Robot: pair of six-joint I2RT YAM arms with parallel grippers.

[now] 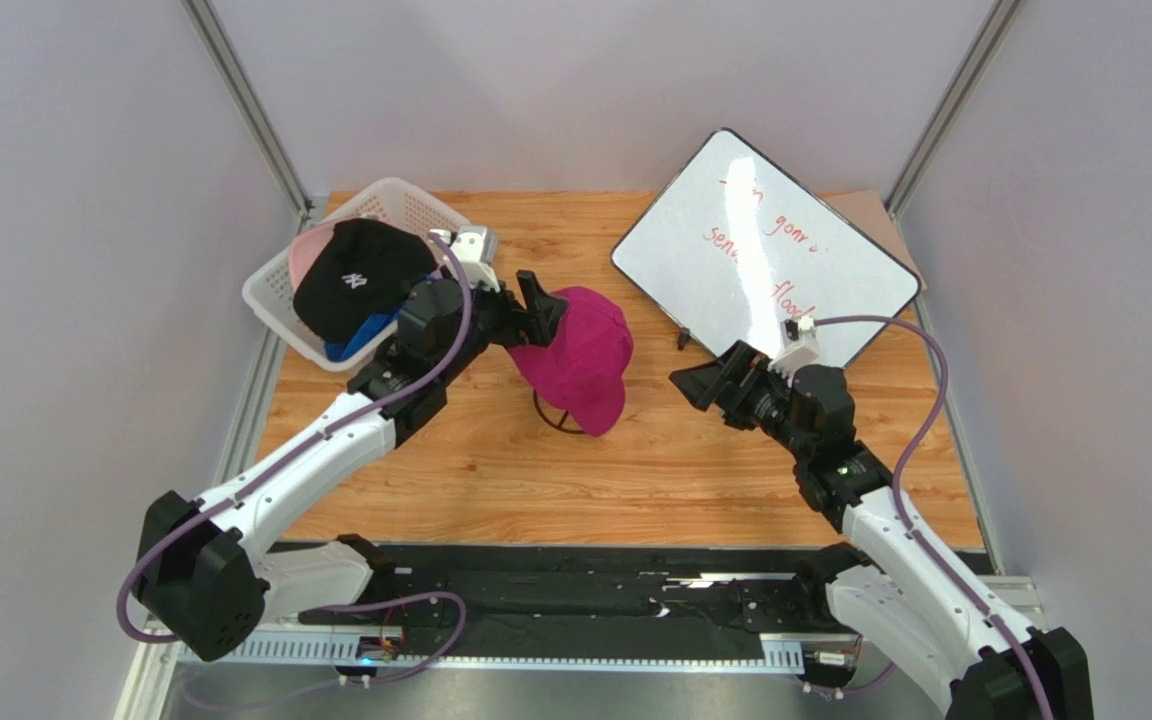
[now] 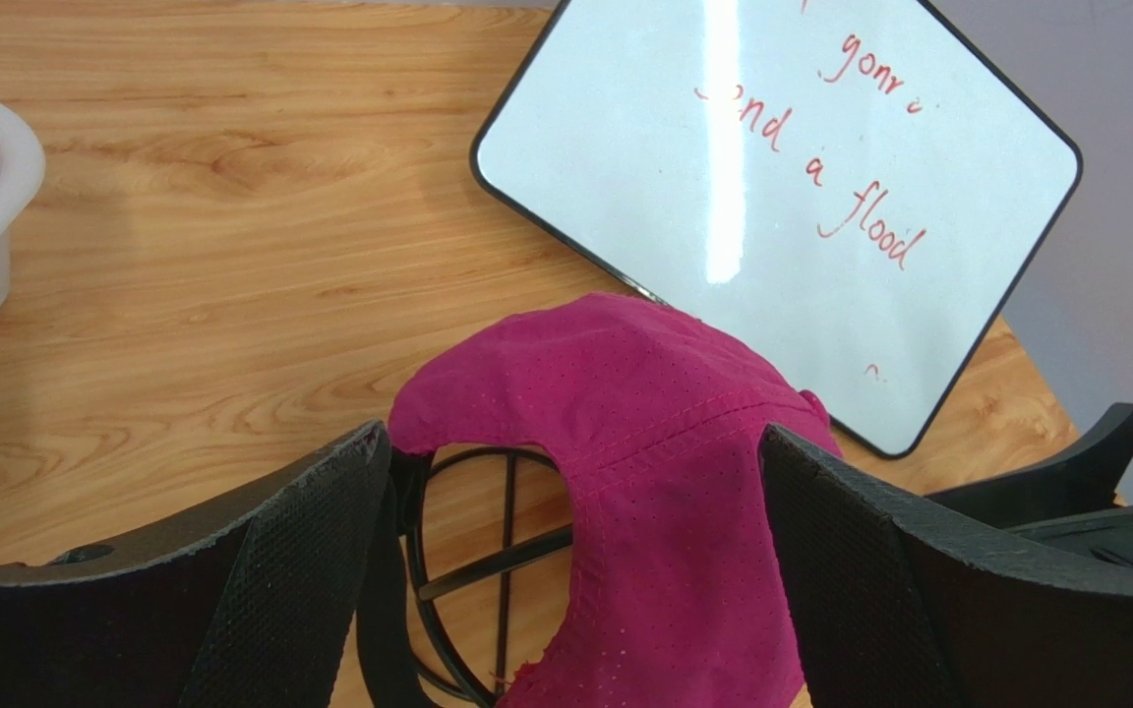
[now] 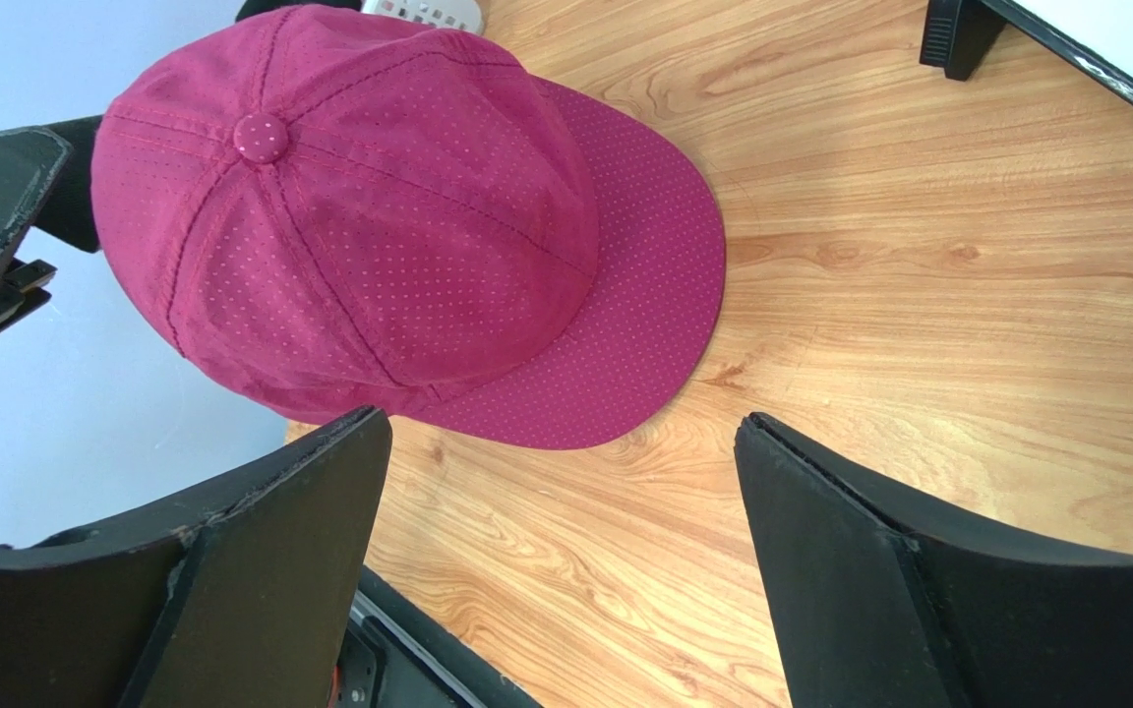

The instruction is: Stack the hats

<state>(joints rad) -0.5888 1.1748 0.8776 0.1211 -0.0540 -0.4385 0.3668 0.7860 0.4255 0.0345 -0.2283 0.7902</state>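
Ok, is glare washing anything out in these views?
Top external: glare bleaches the middle of the whiteboard, red writing partly lost. Left wrist: bright vertical streak on it, text beside it legible. Right wrist: no glare, magenta cap sharp, evenly lit.

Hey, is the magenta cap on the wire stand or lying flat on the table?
On the stand. The magenta cap drapes over the black wire stand, whose wires show beneath its back edge.
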